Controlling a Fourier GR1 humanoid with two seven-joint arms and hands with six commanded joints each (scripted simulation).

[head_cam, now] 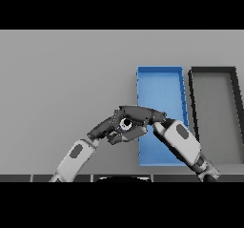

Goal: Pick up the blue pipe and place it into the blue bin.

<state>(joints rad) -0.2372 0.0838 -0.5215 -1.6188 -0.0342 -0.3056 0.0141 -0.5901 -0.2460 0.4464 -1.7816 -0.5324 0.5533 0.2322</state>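
**Two hands meet at the edge of the blue bin**

The grey counter [62, 79] holds two long bins side by side on the right. The blue bin [159, 79] is the one on the left. The dark bin [214, 98] sits just beside it, further right. Both bins run from near to far.

The left arm comes in from the lower left. The right arm comes in from the lower right and lies across the near part of the blue bin.

The two hands come together at the near left edge of the blue bin. The left hand [112, 124] is dark, and its fingers are bent around something small. That small thing is the blue pipe [126, 124]. Only a round end of it shows, light with a dark hole in the middle. It sits just left of the blue bin's left wall, above the counter and between the two hands.

The right hand [140, 113] reaches to the left over the bin's left wall. Its dark fingers lie long across the top of the pipe and touch the left hand. I cannot tell if the right hand is holding the pipe or just resting on it.
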